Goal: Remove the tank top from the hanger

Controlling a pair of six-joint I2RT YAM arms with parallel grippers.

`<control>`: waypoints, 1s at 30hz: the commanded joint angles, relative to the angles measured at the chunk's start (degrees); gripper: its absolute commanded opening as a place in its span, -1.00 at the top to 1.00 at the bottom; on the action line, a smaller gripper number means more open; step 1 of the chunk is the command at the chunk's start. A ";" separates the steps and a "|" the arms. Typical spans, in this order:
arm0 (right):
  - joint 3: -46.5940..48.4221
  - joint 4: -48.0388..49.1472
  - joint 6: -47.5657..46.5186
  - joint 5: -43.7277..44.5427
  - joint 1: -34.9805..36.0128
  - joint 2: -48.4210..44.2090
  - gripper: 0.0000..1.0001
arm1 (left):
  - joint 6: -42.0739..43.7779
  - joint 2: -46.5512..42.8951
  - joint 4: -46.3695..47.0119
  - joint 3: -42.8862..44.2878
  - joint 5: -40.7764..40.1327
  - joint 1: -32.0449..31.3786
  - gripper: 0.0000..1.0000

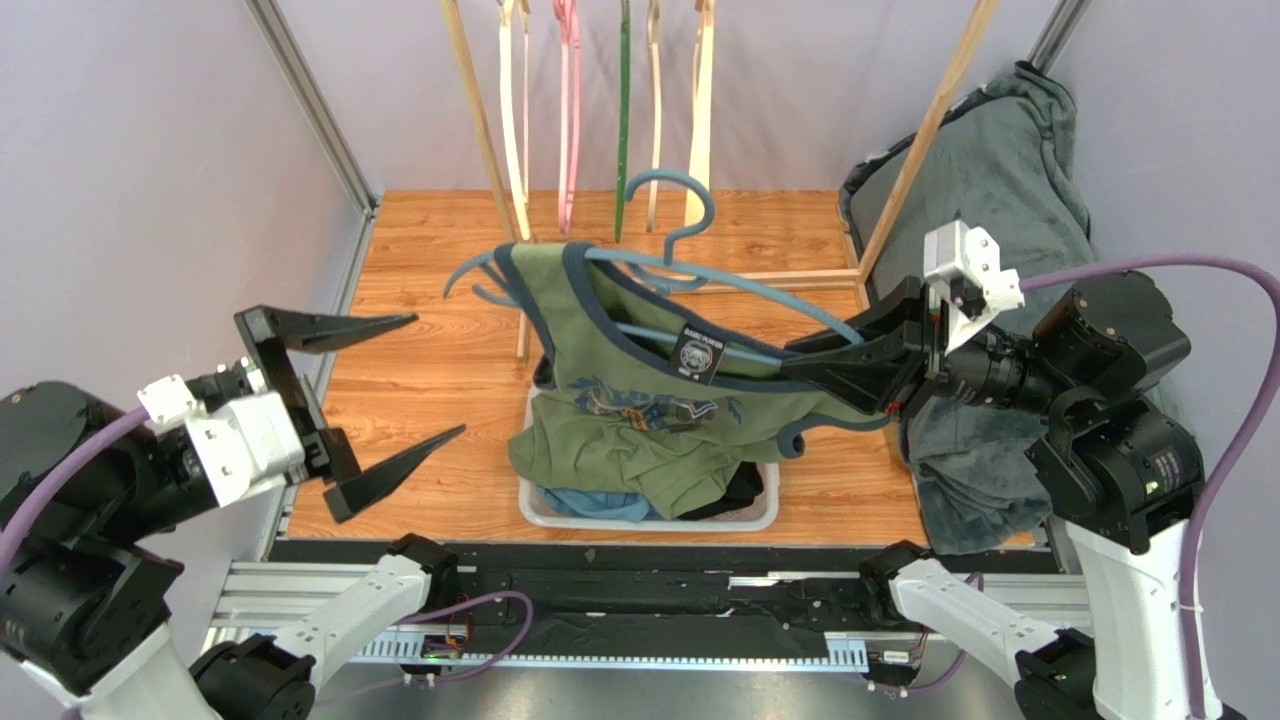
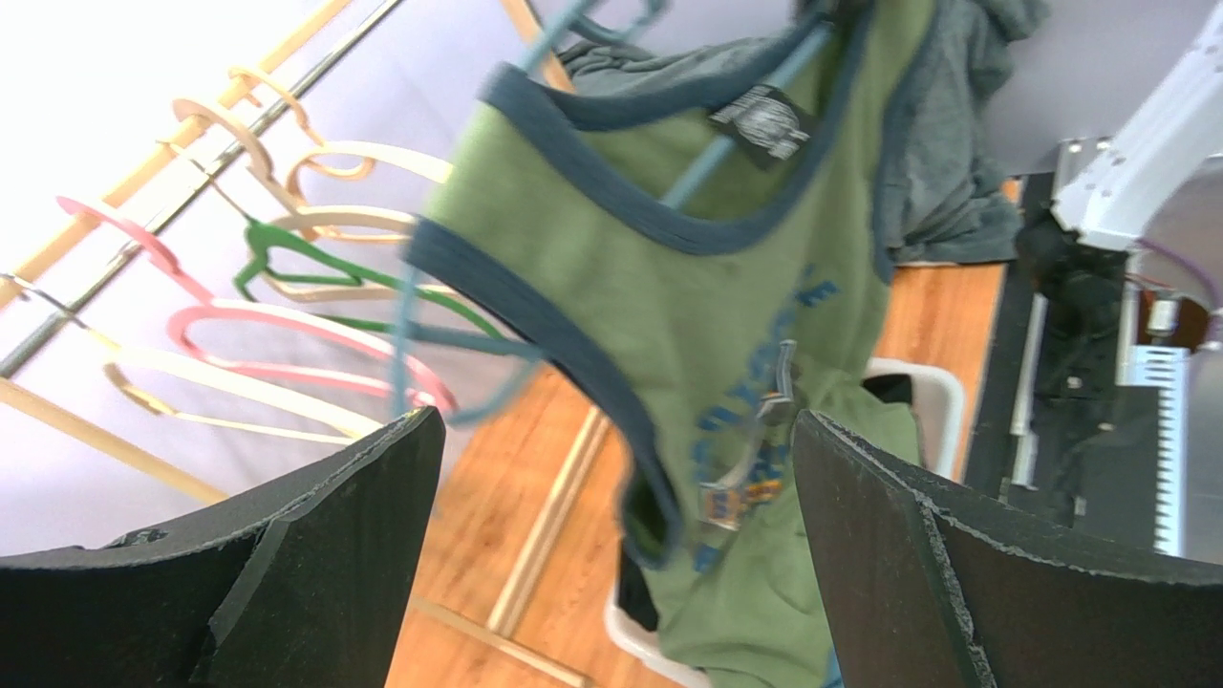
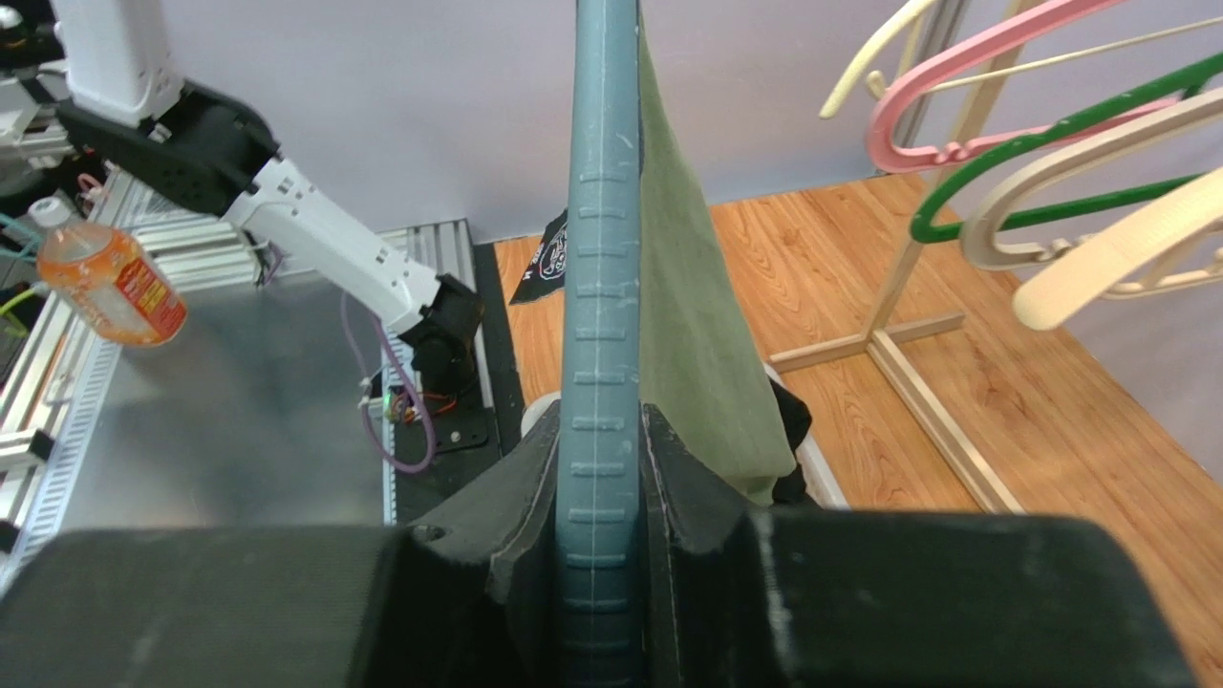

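A green tank top [image 1: 646, 383] with dark blue trim hangs on a blue-grey plastic hanger [image 1: 729, 293], held in the air above a basket. My right gripper [image 1: 824, 360] is shut on the hanger's right arm. In the right wrist view the ribbed hanger arm [image 3: 600, 287] runs up from between the closed jaws of the right gripper [image 3: 600, 430], with the tank top [image 3: 689, 316] draped off its right side. My left gripper [image 1: 436, 375] stands wide open to the left of the shirt, touching nothing. In its own view, the left gripper [image 2: 617, 419] faces the tank top [image 2: 689, 287].
A white basket [image 1: 646, 522] of clothes sits under the shirt. A wooden rack [image 1: 496, 120] at the back carries pink [image 1: 568, 105], green [image 1: 622, 105] and cream hangers. A grey cloth pile [image 1: 1007, 195] lies at the right. An orange bottle [image 3: 108, 280] is near the arm bases.
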 commanded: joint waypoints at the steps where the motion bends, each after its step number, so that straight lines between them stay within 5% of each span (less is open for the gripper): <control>1: 0.54 -4.78 -6.11 0.44 2.77 0.42 1.00 | 4.56 5.09 3.65 3.75 -1.64 0.29 -0.97; 11: 3.87 -10.15 -10.60 13.00 17.69 5.07 1.00 | 11.85 8.26 -7.32 -0.01 11.98 0.29 -0.68; 15: 6.78 -13.76 -12.80 22.04 24.83 8.85 1.00 | 16.59 8.36 -13.12 -2.12 11.72 0.29 -0.09; 17: 7.84 -14.29 -13.33 23.56 26.94 10.26 1.00 | 18.35 8.79 -15.76 -2.12 10.93 0.37 -0.02; 19: 9.33 -14.64 -13.86 24.52 27.65 10.70 1.00 | 21.34 9.32 -19.71 -2.39 10.23 0.29 -0.29; 23: 11.70 -15.43 -14.21 24.88 27.74 11.23 1.00 | 23.46 8.62 -22.01 -3.00 7.16 0.37 -0.52; 24: 12.14 -15.87 -14.21 24.79 27.74 11.41 1.00 | 23.37 7.75 -21.49 -3.44 6.19 0.29 -0.98; 30: 12.67 -17.28 -14.56 25.41 28.09 11.59 1.00 | 22.41 4.32 -19.29 -5.81 1.71 0.37 -0.98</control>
